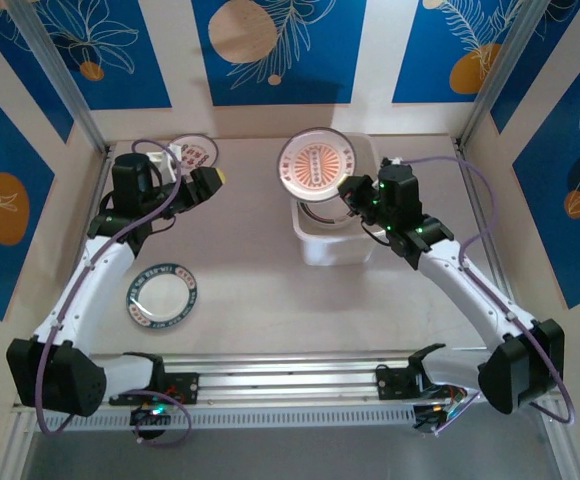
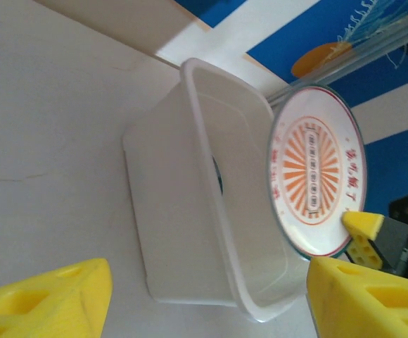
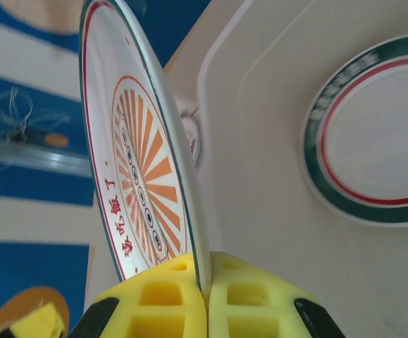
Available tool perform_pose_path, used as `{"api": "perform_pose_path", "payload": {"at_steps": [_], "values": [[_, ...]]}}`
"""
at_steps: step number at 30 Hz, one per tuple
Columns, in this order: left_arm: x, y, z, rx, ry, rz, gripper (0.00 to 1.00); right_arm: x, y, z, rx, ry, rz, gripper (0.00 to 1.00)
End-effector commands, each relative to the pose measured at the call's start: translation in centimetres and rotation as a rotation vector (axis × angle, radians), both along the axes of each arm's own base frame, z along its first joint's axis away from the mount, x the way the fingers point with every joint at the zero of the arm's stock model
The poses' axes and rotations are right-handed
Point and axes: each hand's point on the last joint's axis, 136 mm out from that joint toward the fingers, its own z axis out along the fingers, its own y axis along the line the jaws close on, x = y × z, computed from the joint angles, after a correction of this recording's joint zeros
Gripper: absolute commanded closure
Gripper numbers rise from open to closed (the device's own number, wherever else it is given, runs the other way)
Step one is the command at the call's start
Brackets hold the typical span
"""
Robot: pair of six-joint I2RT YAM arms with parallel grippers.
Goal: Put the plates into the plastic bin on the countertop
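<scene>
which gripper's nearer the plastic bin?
Right. The right gripper is over the plastic bin, jaws shut on an orange-patterned plate; the left gripper is apart, off its left side.

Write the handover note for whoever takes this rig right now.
Left gripper: open, empty, beside the red-patterned plate at back left.
Right gripper: shut on the orange sunburst plate, held on edge over the plastic bin.
Done: at least one plate seems to lie in the bin.
Left: bin the held plate, then the red-patterned one and the green-rimmed plate on the countertop.
</scene>
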Motion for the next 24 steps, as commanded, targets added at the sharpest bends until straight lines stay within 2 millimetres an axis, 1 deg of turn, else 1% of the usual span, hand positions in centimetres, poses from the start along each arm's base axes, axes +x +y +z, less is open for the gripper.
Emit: {"api": "perform_pose_path", "payload": {"at_steps": [1,3,6,13,21,24], "values": [[0.5,1.1,-1.1,0.030,0.024,0.026,0.26,0.1,-3.3,-1.5,0.002,0.062,-0.183,1.00],[0.8,1.4,-1.9,0.025,0.044,0.036,0.26,0.4,-3.8,-2.6,0.005,0.105,-0.214,1.00],[1.3,1.6,-2.7,0.019,0.067,0.041,0.26,1.2,-3.8,-3.8,-0.004,0.162,-0.242,1.00],[2.1,2.5,-3.6,0.027,0.095,0.070,0.26,2.8,-4.5,-6.4,-0.020,0.257,-0.381,1.00],[1.8,3.5,-5.5,0.036,0.144,0.098,0.26,4.7,-3.6,-9.2,-0.050,0.352,-0.460,1.00],[1.6,3.8,-5.8,0.039,0.155,0.103,0.26,5.3,-3.4,-10.0,-0.062,0.376,-0.501,1.00]]}}
